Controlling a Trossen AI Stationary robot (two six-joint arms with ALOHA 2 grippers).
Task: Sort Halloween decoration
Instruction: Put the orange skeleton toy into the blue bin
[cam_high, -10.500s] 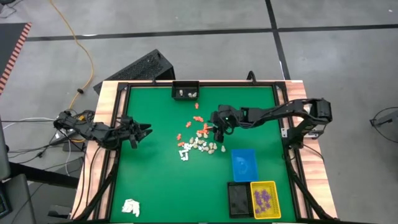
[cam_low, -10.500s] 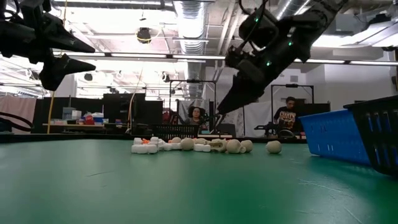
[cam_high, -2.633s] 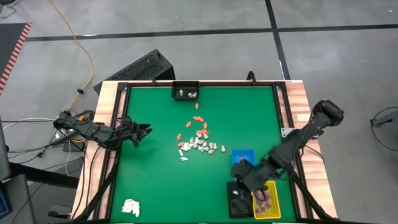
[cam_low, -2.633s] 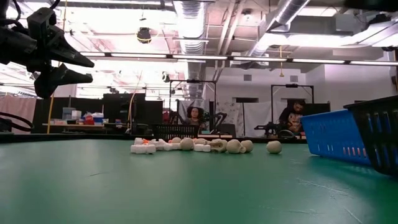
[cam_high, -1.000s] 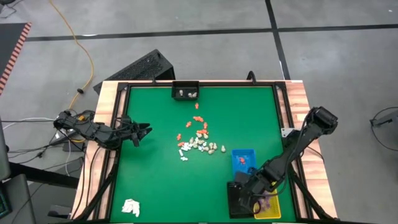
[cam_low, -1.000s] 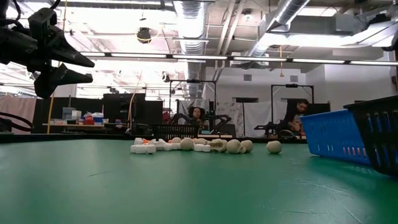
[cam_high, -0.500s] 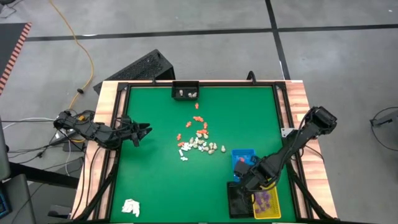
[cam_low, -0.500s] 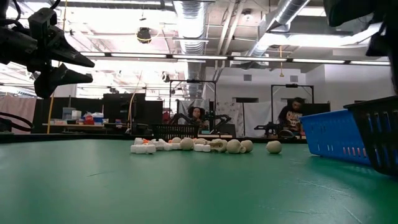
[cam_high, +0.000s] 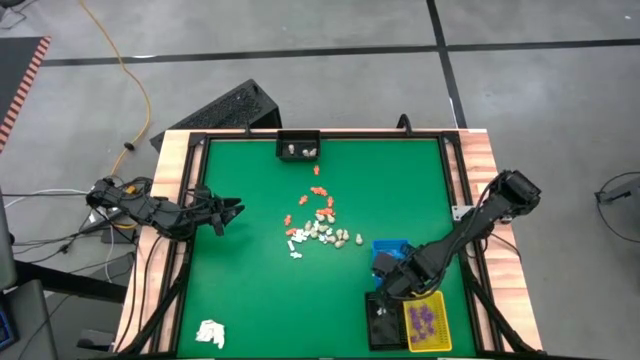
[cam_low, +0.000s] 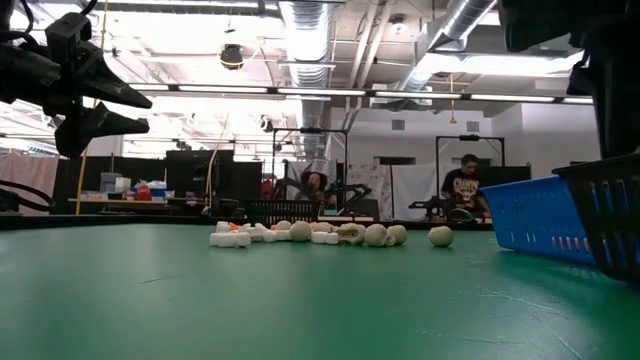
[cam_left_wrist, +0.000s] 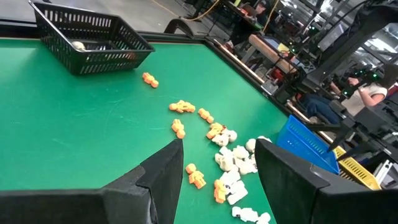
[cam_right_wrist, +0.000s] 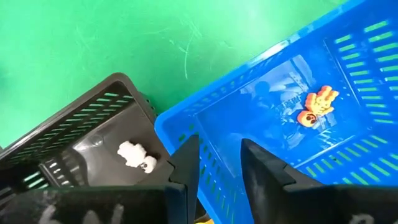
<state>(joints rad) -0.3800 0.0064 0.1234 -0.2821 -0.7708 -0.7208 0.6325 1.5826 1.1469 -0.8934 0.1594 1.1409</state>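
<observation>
The Halloween decoration lies as a loose pile of small orange, white and cream pieces (cam_high: 320, 228) at the table's middle, also seen in the left wrist view (cam_left_wrist: 227, 165). One orange piece (cam_right_wrist: 316, 107) lies in the blue tray (cam_right_wrist: 267, 74). A white piece (cam_right_wrist: 138, 155) lies in the black tray (cam_right_wrist: 93, 127). Purple pieces (cam_high: 424, 320) fill the yellow tray (cam_high: 446, 318). My right gripper (cam_right_wrist: 219, 146) hangs open over the blue tray's wall beside the black tray, pointing down, with nothing between its fingers. My left gripper (cam_left_wrist: 219, 146) waits open above the table's left side (cam_high: 238, 208).
A black basket (cam_high: 298, 146) with a few pale pieces stands at the middle of the far edge. A white wad (cam_high: 210, 333) lies at the near left corner. The three small trays stand close together at the near right. Open green mat lies left of the pile.
My right gripper has moved from over the black and yellow trays toward the far edge, to the blue tray's near wall, and has tipped further downward. Its fingers stay apart as before.
</observation>
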